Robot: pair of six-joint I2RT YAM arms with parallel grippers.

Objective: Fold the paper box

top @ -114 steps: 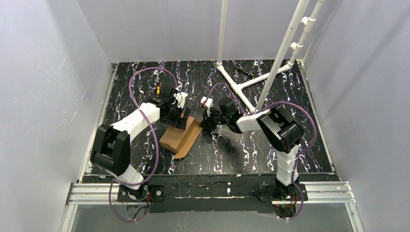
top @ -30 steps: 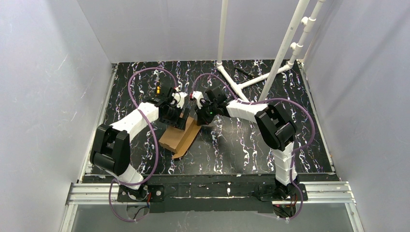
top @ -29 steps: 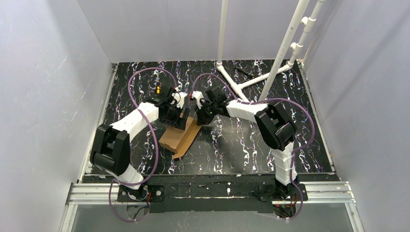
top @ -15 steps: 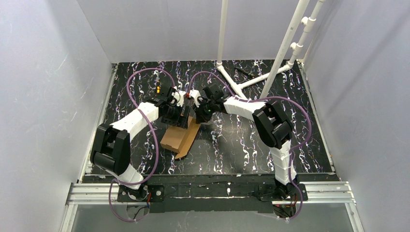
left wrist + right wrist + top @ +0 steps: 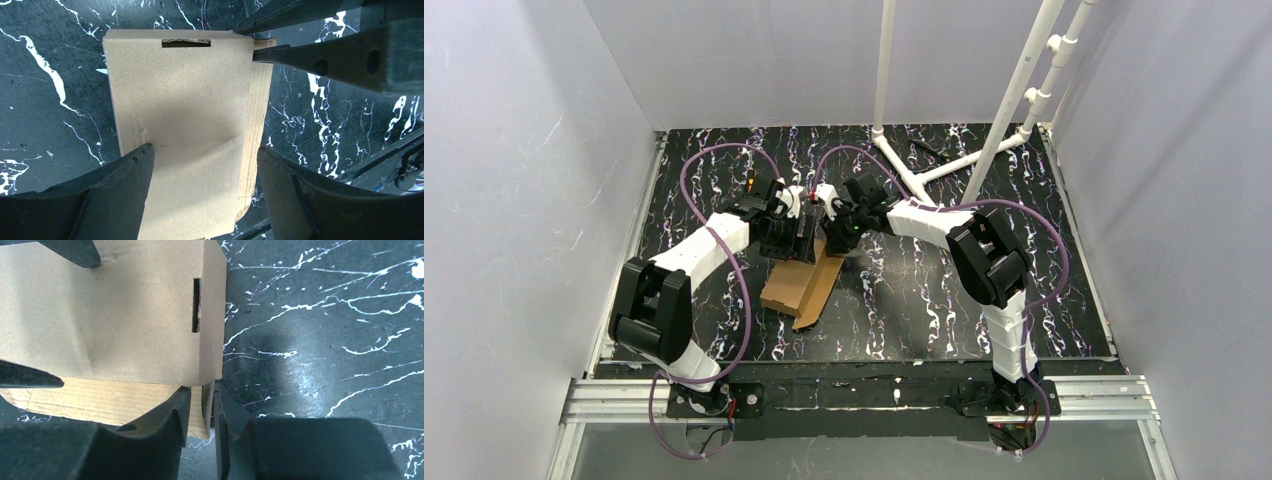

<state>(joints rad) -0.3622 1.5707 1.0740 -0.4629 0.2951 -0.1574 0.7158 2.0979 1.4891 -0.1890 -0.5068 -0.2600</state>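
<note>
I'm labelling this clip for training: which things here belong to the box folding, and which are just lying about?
Job in hand: paper box, left gripper, right gripper.
Lying about: white pipe frame, standing at the back of the table.

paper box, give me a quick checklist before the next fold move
1. paper box lying on the table, top panel folded over: ok
2. left hand open over the top panel: ok
3. right hand straddles the side flap: ok
4. right hand gripping that flap firmly: cannot tell
5. slot in the top panel uncovered: ok
</note>
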